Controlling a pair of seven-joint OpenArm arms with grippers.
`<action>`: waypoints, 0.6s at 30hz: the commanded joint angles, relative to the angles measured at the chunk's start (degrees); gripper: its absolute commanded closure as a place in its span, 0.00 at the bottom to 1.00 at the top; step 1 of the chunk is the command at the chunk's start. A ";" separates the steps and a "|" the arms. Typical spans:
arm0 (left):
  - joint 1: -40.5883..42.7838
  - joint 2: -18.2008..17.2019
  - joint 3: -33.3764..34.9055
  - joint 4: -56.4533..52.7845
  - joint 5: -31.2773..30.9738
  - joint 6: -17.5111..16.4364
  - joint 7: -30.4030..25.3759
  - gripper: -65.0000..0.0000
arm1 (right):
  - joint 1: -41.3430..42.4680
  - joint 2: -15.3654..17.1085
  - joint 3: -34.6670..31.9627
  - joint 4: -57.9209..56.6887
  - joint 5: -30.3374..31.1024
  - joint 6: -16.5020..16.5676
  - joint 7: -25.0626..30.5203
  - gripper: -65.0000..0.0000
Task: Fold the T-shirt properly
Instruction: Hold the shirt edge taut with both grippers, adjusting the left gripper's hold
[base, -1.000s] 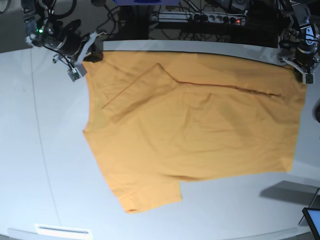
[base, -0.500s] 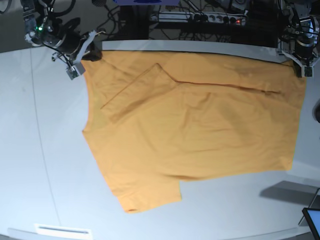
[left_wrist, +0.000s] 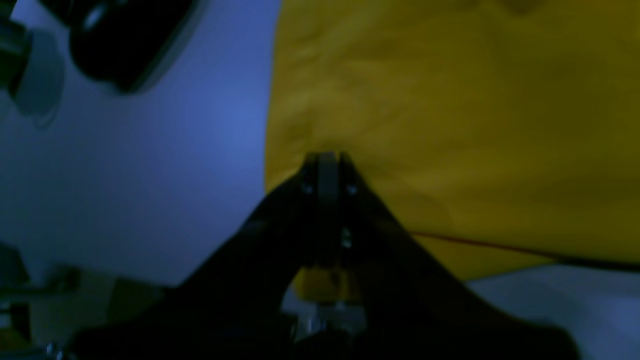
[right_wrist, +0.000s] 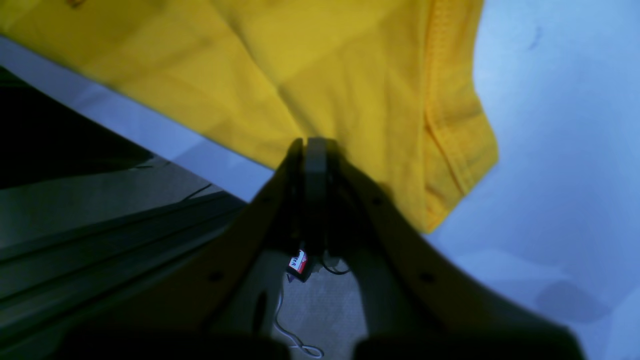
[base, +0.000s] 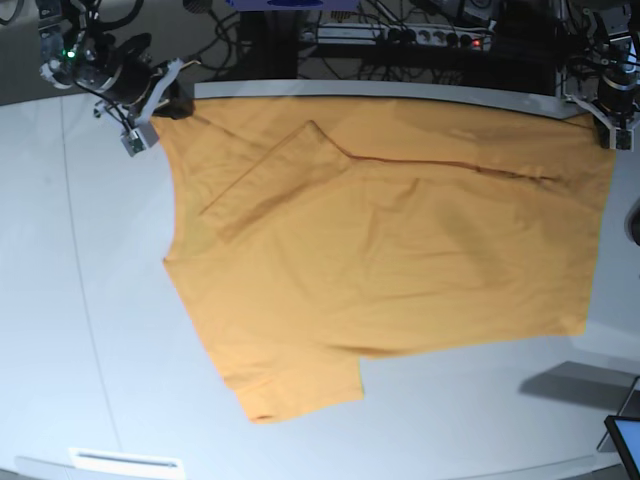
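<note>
Stretching along the worktop's (base: 90, 330) far edge, the T-shirt (base: 390, 260) is held taut: each far corner is pinched by a closed gripper, left (left_wrist: 325, 162) and right (right_wrist: 310, 147). Over the last second both corners have been drawn outward and back, flattening the cloth for folding. One sleeve (base: 265, 185) lies folded inward. Cables (base: 400, 35) crowd behind the far edge.

- pale grey table (base: 90, 300) under me, curved near edge, straight far edge
- the T-shirt (base: 400, 250) lies right on it, orange-yellow, spread mostly flat over the middle and far side
- one sleeve folded over onto the body up by the far left, the other sleeve sticking out flat toward the near edge
- small white strip (base: 125, 461) lying on the tabletop at the near left edge
- dark tablet-looking corner (base: 627, 440) at the near right, can't tell if it's touching the table
</note>
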 joint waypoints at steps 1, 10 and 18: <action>0.17 -1.15 -0.83 0.46 0.39 0.82 -0.40 1.00 | -0.81 0.78 0.55 -0.21 -3.98 -2.02 -3.58 1.00; 1.66 -0.98 -0.83 4.16 0.39 0.82 -0.23 1.00 | -0.81 0.69 0.55 -0.12 -3.98 -2.02 -3.58 1.00; 1.93 -0.71 -3.03 5.65 0.04 0.82 0.04 1.00 | -0.72 0.69 0.72 -0.03 -3.89 -2.02 -3.67 1.00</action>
